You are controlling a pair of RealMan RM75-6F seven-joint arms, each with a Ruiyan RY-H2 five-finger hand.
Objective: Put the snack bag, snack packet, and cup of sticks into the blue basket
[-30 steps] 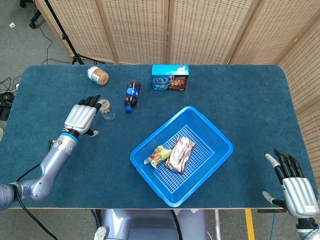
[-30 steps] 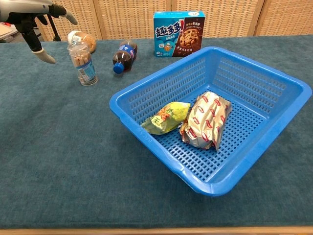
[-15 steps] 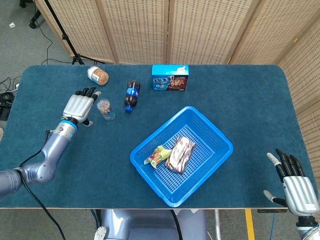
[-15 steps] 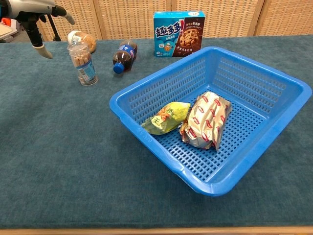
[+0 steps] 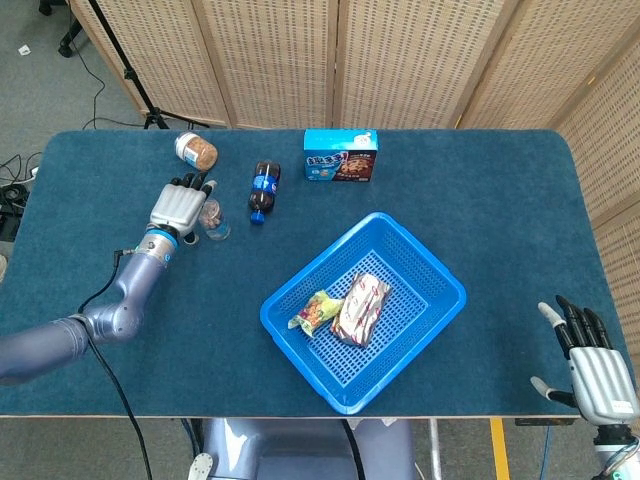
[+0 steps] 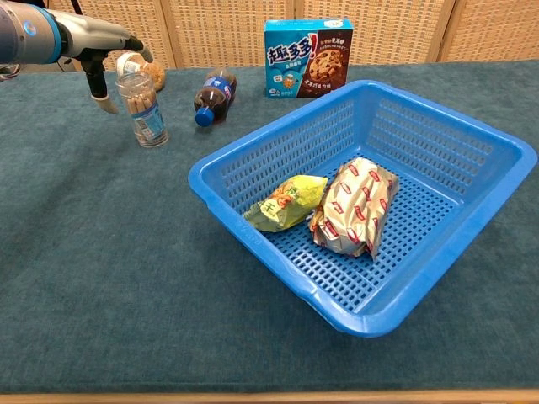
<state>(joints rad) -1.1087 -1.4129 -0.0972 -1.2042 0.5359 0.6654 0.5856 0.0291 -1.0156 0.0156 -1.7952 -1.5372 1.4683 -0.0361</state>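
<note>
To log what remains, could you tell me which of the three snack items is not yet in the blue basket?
The cup of sticks: it stands upright on the table beside the left hand, while the snack bag and snack packet lie inside the blue basket.

The blue cookie box [image 6: 307, 58], at 12 o'clock on the table, carries large white Chinese characters reading "趣多多", probably Chips Ahoy branding. The cola bottle [image 6: 215, 94], at 11 o'clock from the basket, shows a Pepsi-style round logo. Printing on the other packs cannot be read.
</note>
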